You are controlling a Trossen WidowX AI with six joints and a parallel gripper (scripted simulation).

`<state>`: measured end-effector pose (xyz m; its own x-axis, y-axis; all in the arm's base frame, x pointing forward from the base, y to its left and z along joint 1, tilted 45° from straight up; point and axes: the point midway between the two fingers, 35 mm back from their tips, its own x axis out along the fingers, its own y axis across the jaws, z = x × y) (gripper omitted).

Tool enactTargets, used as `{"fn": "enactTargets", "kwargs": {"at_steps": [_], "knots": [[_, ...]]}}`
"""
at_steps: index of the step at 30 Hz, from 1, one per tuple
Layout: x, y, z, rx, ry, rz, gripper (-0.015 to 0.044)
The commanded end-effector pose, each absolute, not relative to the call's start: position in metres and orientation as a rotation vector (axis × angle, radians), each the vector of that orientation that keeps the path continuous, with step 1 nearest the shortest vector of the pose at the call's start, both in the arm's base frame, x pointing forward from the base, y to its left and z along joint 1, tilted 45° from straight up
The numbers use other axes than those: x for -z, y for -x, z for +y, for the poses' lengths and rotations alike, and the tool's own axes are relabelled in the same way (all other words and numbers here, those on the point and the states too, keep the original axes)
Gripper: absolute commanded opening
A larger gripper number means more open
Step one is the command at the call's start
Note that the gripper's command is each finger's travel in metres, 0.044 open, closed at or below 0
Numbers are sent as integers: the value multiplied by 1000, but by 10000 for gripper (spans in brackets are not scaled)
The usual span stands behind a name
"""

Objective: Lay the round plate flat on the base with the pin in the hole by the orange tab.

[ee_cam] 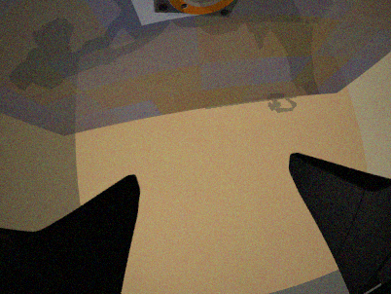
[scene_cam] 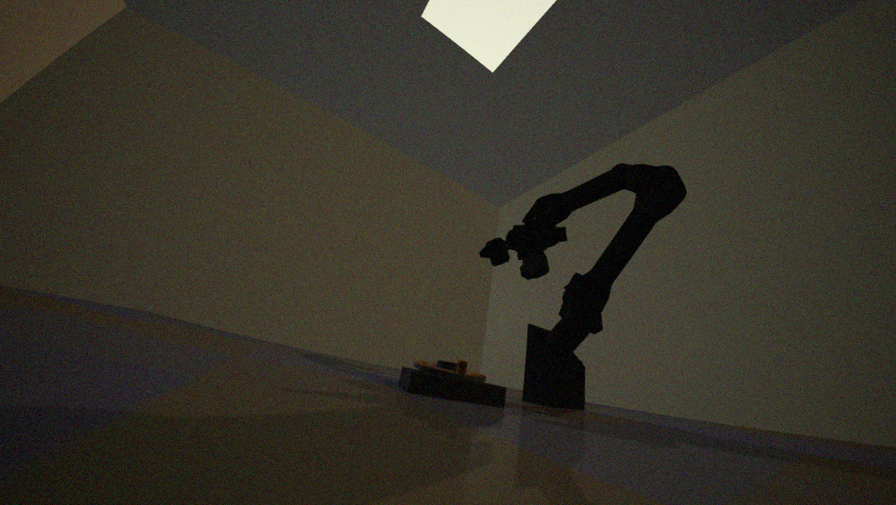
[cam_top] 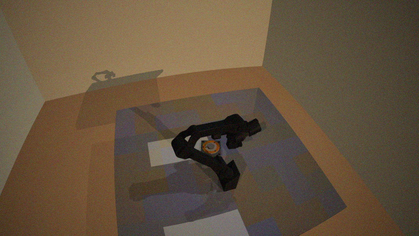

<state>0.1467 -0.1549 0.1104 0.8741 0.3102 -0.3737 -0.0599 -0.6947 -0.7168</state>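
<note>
One arm is in view, its gripper (scene_cam: 511, 253) raised high above the tabletop with the jaws spread wide and nothing between them. Well below, the round plate (cam_top: 210, 146) (orange-ringed) rests on the grey base (cam_top: 218, 152) near the tabletop's middle.

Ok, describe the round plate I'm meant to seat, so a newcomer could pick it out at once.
Start at the arm's black pedestal on the patchwork floor. Just beyond it, under the bent arm, lies a dark square base. On that base sits the round plate: an orange ring with a pale centre, the only bright orange thing among muted floor patches. The open gripper hangs well above, touching nothing.
</note>
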Motion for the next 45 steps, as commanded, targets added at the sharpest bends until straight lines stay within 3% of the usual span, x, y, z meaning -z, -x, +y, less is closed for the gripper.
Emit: {"fn": "enactTargets", "kwargs": {"at_steps": [1,10,15,19,24,27,30,32,45], "knots": [[-110,-148,-154,-622,2281,-194,374],[-92,-197,-127,-816,2894,-1003,137],[-80,-229,-98,-721,3116,-1772,6],[-73,-246,-80,-530,3144,-2259,0],[-60,-278,-37,302,2806,-3319,0],[-58,-284,-23,569,2618,-3531,0],[-53,-294,3,1225,2094,-3867,0],[-51,-297,13,1516,1829,-3946,0],[-41,-301,21,1552,1794,-3954,0]]}}
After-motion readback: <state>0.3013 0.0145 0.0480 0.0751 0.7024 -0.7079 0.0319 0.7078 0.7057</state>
